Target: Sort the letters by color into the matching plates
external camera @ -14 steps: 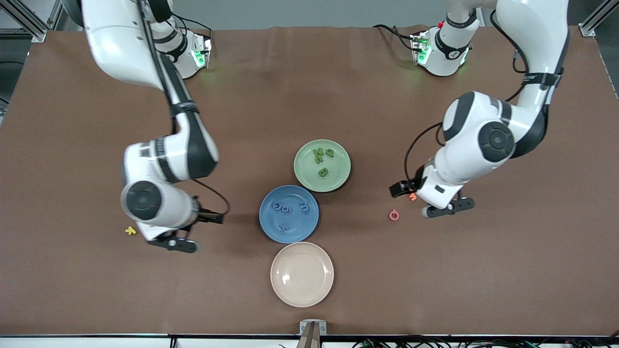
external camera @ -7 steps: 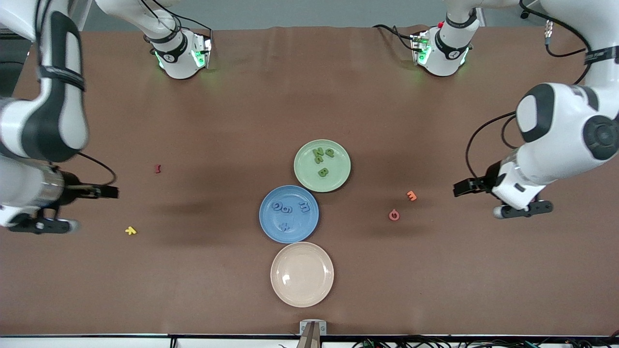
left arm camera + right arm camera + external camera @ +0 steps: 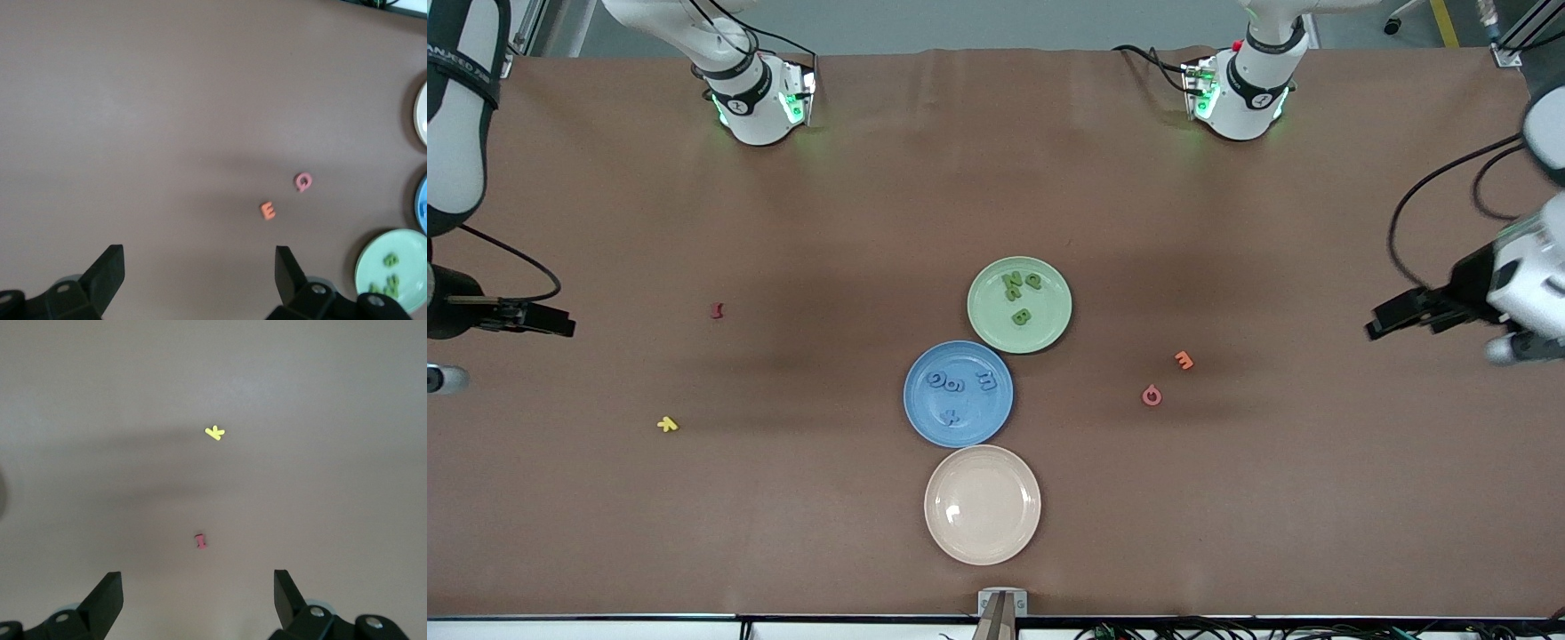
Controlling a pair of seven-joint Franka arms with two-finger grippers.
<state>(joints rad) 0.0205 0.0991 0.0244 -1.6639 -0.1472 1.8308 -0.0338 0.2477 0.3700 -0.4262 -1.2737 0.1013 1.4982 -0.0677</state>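
Hovering empty with fingers spread wide, the left gripper (image 3: 200, 280) and right gripper (image 3: 198, 600) are seen over the brown table (image 3: 854, 204) at its ends. Green letters (image 3: 1020, 293) lie in the green plate (image 3: 1052, 331), blue letters (image 3: 959, 387) in the blue plate (image 3: 925, 422).

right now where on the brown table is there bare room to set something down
Bare: the stretch between the small red letter and the pale green round plate, and the cloth between both arm bases and that plate. Crowded: mid-table, where the green, medium blue plate and cream-beige plate cluster, with orange and pink letters beside them.
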